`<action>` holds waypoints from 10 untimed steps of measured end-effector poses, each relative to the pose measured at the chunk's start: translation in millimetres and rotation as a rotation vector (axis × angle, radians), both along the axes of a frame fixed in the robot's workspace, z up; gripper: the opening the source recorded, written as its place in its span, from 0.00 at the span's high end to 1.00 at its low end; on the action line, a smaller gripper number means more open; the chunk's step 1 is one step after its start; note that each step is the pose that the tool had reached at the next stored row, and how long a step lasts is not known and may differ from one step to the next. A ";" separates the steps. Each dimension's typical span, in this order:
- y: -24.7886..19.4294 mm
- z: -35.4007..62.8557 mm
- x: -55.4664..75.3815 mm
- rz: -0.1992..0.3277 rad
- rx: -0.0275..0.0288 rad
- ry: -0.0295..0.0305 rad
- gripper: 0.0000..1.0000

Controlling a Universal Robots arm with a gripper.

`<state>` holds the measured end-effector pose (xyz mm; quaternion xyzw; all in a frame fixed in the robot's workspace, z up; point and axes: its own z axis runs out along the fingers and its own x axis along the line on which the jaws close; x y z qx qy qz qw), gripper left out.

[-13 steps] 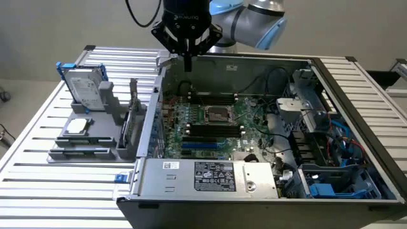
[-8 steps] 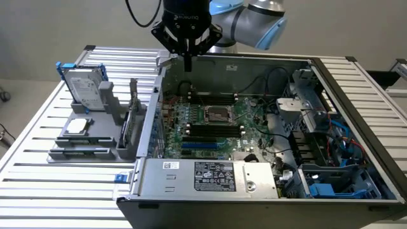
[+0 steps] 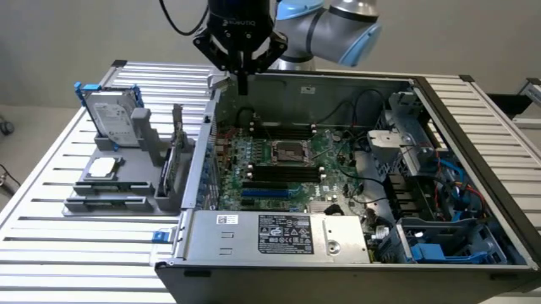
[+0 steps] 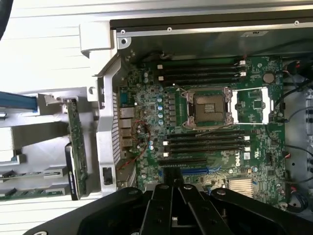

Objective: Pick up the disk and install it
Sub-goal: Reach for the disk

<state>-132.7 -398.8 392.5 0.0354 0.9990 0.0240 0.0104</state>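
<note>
Pick-up step not yet done: the end effector (image 3: pixel 242 88), shut and empty, hangs over the computer case (image 3: pixel 196 183) wall, well apart from the disk (image 3: pixel 113 116) in its grey stand (image 3: pixel 110 202); grasping calls for opened fingers.

I've got everything sitting on one table (image 3: pixel 42 253). The open computer case (image 3: pixel 355 79) takes the centre and right of the exterior frame. The motherboard (image 3: pixel 253 152) lies flat inside it, with the processor socket (image 3: pixel 288 152) mid-board and memory slots (image 3: pixel 286 172) above and below the socket. The power supply box (image 3: pixel 275 235) is at lower centre and the drive cage (image 3: pixel 448 244) at lower right. The parts rack (image 3: pixel 127 190) sits just beside the case, at frame left. The disk (image 3: pixel 113 117) stands upright at the rack's far end, upper left. A small chip (image 3: pixel 101 168) lies flat just below it. The gripper (image 3: pixel 242 79) hangs at top centre, over the case's far-left wall.
</note>
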 end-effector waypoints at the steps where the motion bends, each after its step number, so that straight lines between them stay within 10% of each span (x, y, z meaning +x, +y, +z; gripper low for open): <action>1: 0.0 -0.1 -4.5 0.000 0.0000 0.0001 0.89; 10: 0.7 -5.1 -45.5 0.000 0.0000 0.0000 0.89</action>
